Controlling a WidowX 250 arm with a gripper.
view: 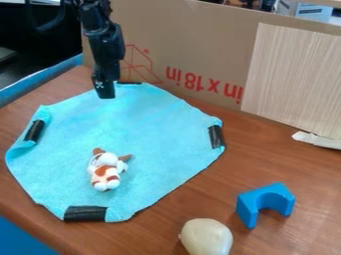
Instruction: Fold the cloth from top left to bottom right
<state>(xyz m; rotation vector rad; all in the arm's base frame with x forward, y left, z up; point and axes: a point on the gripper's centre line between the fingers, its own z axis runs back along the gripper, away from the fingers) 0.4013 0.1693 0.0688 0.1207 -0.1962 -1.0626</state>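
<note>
With the cloth (156, 129) spread beneath and around the plush toy (105, 173), the gripper (105, 94), closed or not I cannot tell, should pinch lightly the edge (79, 97) beyond this toy, then lift slowly.

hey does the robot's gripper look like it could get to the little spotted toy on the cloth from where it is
Probably yes: the gripper is by the cloth's far edge, and only bare cloth appears between it and the toy.
</note>
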